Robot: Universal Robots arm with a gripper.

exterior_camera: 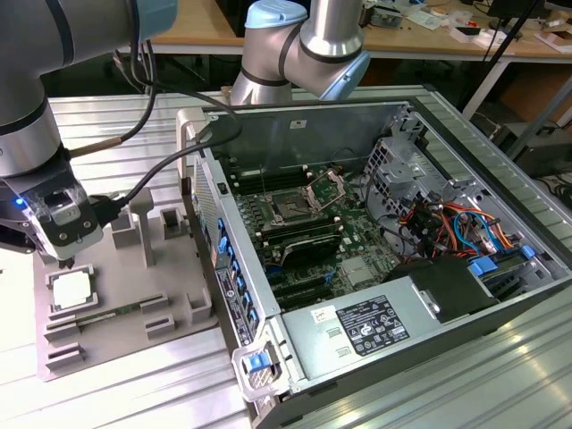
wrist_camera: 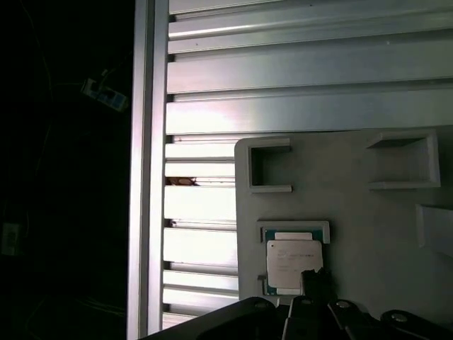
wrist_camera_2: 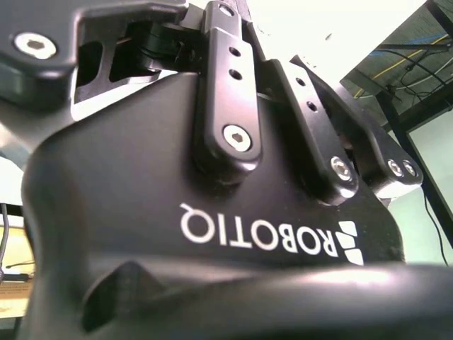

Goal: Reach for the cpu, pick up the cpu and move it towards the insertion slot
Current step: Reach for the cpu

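Exterior view: lower left, on the slatted metal table (exterior_camera: 134, 393), the grey tray (exterior_camera: 134, 286) holds the cpu (exterior_camera: 71, 289) under the gripper (exterior_camera: 64, 259), shut on nothing; desks (exterior_camera: 206, 27) cropped at top.

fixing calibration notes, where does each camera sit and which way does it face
Exterior view: off the arm, high, looking down on tray, cpu, open case, slot; arm and tool show.
First wrist view: on the wrist, looking down past the tool at cpu and tray.
Second wrist view: on the wrist, close against the tool's black body, bright room behind.
Shared: exterior and first wrist views show the cpu in the tray, tool close over it.
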